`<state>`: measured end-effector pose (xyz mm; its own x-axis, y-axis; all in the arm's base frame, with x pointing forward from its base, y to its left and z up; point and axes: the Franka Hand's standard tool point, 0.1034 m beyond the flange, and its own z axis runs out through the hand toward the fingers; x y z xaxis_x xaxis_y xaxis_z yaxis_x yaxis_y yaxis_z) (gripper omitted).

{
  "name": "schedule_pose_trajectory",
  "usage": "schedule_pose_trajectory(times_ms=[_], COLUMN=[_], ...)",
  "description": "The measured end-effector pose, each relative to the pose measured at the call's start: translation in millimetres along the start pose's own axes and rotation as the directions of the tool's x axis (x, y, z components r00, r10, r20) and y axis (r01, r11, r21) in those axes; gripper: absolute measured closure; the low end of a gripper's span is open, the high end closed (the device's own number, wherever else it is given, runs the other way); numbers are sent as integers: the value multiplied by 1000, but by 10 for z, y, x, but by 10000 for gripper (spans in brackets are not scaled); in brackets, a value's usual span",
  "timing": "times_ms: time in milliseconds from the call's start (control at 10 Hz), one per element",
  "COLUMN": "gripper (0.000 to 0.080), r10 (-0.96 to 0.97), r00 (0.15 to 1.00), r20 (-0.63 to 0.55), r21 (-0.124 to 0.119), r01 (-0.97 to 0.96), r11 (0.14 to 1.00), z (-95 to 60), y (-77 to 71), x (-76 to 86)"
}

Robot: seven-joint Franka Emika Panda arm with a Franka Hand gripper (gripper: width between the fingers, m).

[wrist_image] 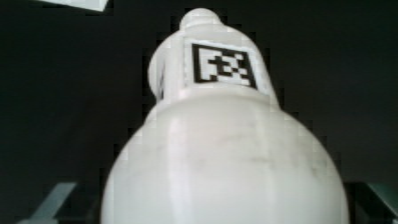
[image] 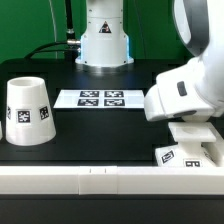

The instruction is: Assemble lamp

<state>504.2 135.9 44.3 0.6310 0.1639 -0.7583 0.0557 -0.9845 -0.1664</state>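
Logging the arm low at the exterior view's right, bent over the front part of the black table. Cannot make out fingertips from that side, hidden under the bulky white housing.

Found the bulb filling the wrist view: rounded wide body close to the lens, narrowing to a neck pointing away, one black-and-white square tag on the neck. Spotted two grey fingers of the gripper, one at each flank of the bulb's wide body, very near or touching. Cannot tell whether clamped on it or merely standing around it, with the contact edges too blurred. Cannot tell either whether lifted or resting, with only dark table behind.

Marked the base just below the arm in the exterior view, near the table's front edge, lying flat, tags on the side facing the camera. Noted a pale white shape between housing and base, too blended to name.

Sighted the shade well apart at the exterior view's left, standing upright, slightly wider toward the table, tags on its wall.

Recorded the marker board lying flat between shade and arm, farther back, four tags in a two-by-two grid. Seen behind it: the arm's white pedestal. Traced a white rail along the table's front.
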Motion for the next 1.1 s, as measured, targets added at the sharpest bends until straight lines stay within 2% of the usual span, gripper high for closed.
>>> schedule_pose_trajectory(times_ms=[200, 400, 600, 700, 900, 1100], gripper=[223, 222, 222, 222, 222, 222], r10=[-3, 6, 5, 7, -22, -43], r00=[1000, 1000, 1000, 993, 964, 919], r20=[14, -17, -19, -116, -263, -392], r21=[5, 12, 10, 9, -5, -16], r01=[2, -6, -4, -6, 22, 40], r11=[1000, 1000, 1000, 1000, 1000, 999], z=[-284, -535, -459, -544, -649, -982], y=[28, 97, 84, 85, 170, 271], x=[-270, -418, -352, -233, -238, -262])
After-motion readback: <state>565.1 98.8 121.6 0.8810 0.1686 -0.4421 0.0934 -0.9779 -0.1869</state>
